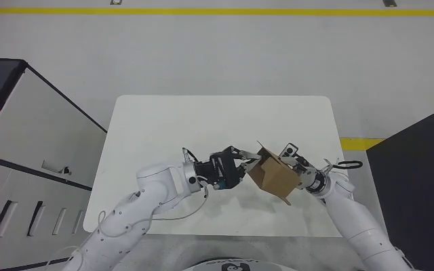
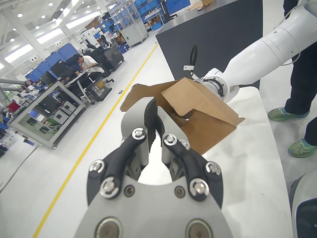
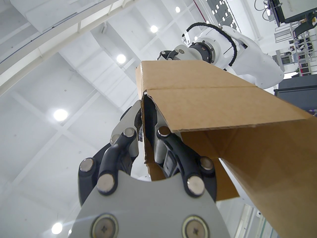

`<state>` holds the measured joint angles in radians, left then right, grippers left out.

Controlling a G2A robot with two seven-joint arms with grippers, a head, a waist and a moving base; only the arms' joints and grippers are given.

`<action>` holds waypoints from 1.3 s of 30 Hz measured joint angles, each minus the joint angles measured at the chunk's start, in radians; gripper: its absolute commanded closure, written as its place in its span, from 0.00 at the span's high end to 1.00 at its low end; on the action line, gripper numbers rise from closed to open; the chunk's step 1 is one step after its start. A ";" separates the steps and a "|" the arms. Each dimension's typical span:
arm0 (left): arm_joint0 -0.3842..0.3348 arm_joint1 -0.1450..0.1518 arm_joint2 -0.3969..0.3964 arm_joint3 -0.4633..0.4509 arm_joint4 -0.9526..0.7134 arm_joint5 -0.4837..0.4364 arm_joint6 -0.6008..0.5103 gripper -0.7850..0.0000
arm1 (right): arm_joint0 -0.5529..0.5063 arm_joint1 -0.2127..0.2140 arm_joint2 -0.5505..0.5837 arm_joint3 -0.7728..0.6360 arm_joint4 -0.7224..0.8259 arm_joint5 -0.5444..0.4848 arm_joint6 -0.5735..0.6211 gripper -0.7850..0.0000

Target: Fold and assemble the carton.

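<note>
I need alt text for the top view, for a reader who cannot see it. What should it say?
A tilted, partly folded brown carton hangs between two white robot arms over a white table. The right gripper pinches one side; the left gripper, shut, is at the opposite flap.

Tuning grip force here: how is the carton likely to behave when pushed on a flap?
Probably light: the right gripper holds the carton by one thin wall. Its flaps likely hinge at their creases rather than resist. Pushed hard, it may twist in that pinch.
</note>
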<state>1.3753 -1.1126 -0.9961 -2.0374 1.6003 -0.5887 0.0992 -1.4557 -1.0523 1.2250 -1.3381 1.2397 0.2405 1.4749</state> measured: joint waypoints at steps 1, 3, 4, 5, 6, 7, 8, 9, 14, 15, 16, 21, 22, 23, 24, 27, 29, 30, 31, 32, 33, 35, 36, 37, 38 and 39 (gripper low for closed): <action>-0.001 0.000 0.002 0.001 0.001 -0.001 0.003 0.00 | 0.000 0.000 0.000 -0.001 -0.001 0.000 0.001 0.00; -0.003 -0.001 0.008 0.005 0.002 -0.003 0.009 0.00 | -0.001 -0.001 0.000 -0.002 -0.003 -0.001 0.002 0.00; -0.004 -0.001 0.011 0.006 0.003 -0.005 0.012 0.00 | -0.001 -0.001 0.000 -0.003 -0.003 -0.001 0.003 0.00; -0.006 -0.002 0.015 0.008 0.003 -0.009 0.018 0.00 | -0.001 -0.002 0.000 -0.003 -0.002 0.000 0.003 0.00; -0.008 -0.002 0.018 0.010 0.002 -0.012 0.024 0.00 | -0.002 -0.002 0.000 -0.003 -0.002 0.000 0.003 0.00; -0.009 -0.002 0.021 0.011 0.002 -0.015 0.029 0.00 | -0.002 -0.002 0.000 -0.003 -0.002 0.001 0.003 0.00; -0.011 -0.002 0.024 0.014 0.003 -0.018 0.033 0.00 | -0.002 -0.003 0.000 -0.004 -0.002 0.002 0.004 0.00; -0.012 -0.003 0.027 0.016 0.004 -0.020 0.035 0.00 | -0.002 -0.003 0.000 -0.004 -0.001 0.003 0.006 0.00; -0.021 -0.003 0.040 0.017 0.027 -0.028 0.032 0.00 | -0.002 -0.006 -0.003 -0.004 -0.002 0.003 0.007 0.00; -0.022 -0.003 0.041 0.017 0.031 -0.028 0.030 0.00 | -0.002 -0.006 -0.004 -0.005 -0.003 0.003 0.006 0.00; -0.023 -0.003 0.042 0.016 0.035 -0.029 0.028 0.00 | -0.002 -0.006 -0.004 -0.005 -0.004 0.003 0.006 0.00; -0.031 -0.003 0.051 0.014 0.062 -0.040 0.020 0.00 | 0.000 -0.008 -0.004 -0.004 -0.008 0.004 0.004 0.00; -0.033 -0.003 0.054 0.013 0.068 -0.042 0.018 0.00 | 0.001 -0.008 -0.004 -0.004 -0.009 0.005 0.003 0.00; -0.035 -0.003 0.059 0.013 0.077 -0.046 0.017 0.00 | 0.001 -0.009 -0.004 -0.004 -0.009 0.006 0.002 0.00; -0.037 -0.003 0.062 0.012 0.084 -0.049 0.015 0.00 | 0.001 -0.009 -0.003 -0.005 -0.009 0.006 0.001 0.00; -0.042 -0.003 0.073 0.013 0.098 -0.056 0.013 0.00 | 0.002 -0.010 -0.002 -0.006 -0.011 0.007 0.000 0.00; -0.047 -0.003 0.080 0.014 0.110 -0.062 0.010 0.00 | 0.002 -0.010 -0.002 -0.006 -0.015 0.005 -0.001 0.00; -0.048 -0.003 0.081 0.015 0.113 -0.062 0.009 0.00 | 0.002 -0.010 -0.001 -0.006 -0.017 0.005 -0.001 0.00; -0.049 -0.003 0.083 0.015 0.115 -0.062 0.007 0.00 | 0.002 -0.010 -0.001 -0.007 -0.018 0.005 -0.001 0.00; -0.050 -0.004 0.084 0.015 0.117 -0.061 0.005 0.00 | 0.002 -0.010 -0.001 -0.008 -0.022 0.005 0.000 0.00; -0.051 -0.004 0.085 0.015 0.119 -0.059 0.004 0.00 | 0.002 -0.010 -0.001 -0.009 -0.025 0.005 0.001 0.00; -0.052 -0.004 0.087 0.015 0.124 -0.056 -0.001 0.00 | 0.002 -0.010 0.000 -0.009 -0.030 0.004 0.001 0.00; -0.053 -0.004 0.087 0.015 0.127 -0.056 -0.004 0.00 | 0.002 -0.010 0.001 -0.009 -0.033 0.003 0.001 0.00; -0.054 -0.004 0.088 0.015 0.129 -0.056 -0.007 0.00 | 0.002 -0.010 0.002 -0.009 -0.036 0.002 0.001 0.00; -0.055 -0.004 0.089 0.016 0.130 -0.056 -0.009 0.00 | 0.002 -0.010 0.003 -0.009 -0.039 0.000 0.000 0.00; -0.055 -0.004 0.090 0.016 0.130 -0.056 -0.010 0.00 | 0.001 -0.010 0.003 -0.009 -0.042 -0.001 -0.001 0.00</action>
<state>1.3201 -1.1167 -0.9061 -2.0210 1.7299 -0.6443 0.0893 -1.4542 -1.0623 1.2284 -1.3471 1.1976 0.2393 1.4743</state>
